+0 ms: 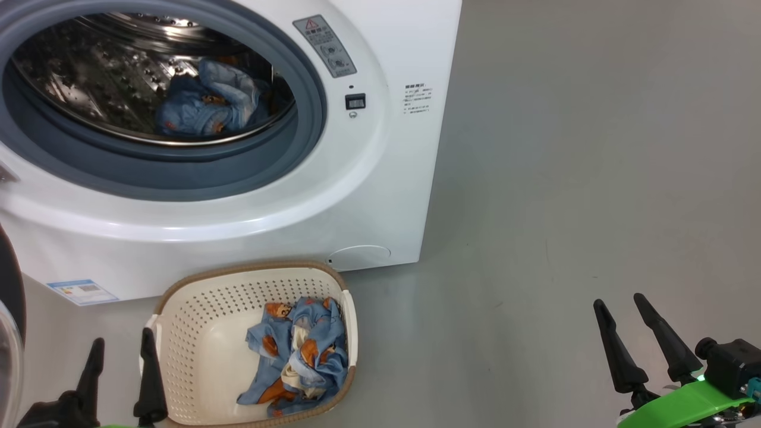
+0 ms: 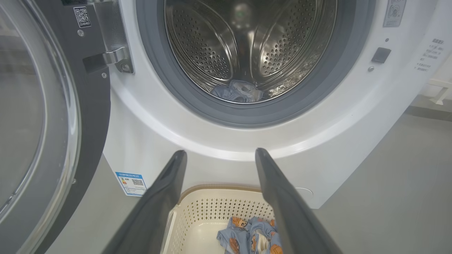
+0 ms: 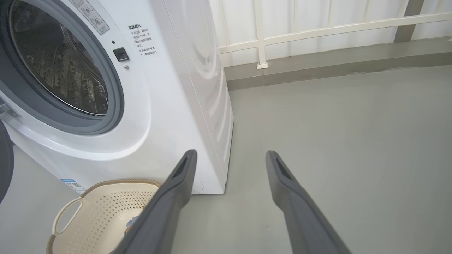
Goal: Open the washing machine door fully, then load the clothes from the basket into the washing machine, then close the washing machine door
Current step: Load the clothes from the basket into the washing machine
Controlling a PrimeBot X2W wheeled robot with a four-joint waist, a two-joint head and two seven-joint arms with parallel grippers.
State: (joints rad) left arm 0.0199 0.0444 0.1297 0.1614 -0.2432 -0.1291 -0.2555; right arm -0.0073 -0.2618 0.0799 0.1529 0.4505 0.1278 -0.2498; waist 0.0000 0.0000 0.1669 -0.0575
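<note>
A: The washing machine door stands open at far left. The left gripper, fingers apart and empty, sits just beside the basket.

B: The clothes bunch at the basket's right end. A shallow pinch might drag the light basket, or drop cloth on the washing machine seal.

A: The right gripper, fingers also spread, hangs well apart, so it could not steady the basket.

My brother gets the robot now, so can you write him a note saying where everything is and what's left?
Left gripper open, empty, at the left end of the basket.
Right gripper open, empty, over the floor right of it.
Washing machine door swung open on the left.
Done: some clothes lie in the drum.
Left: load the bundle in the basket, then close the door.
</note>
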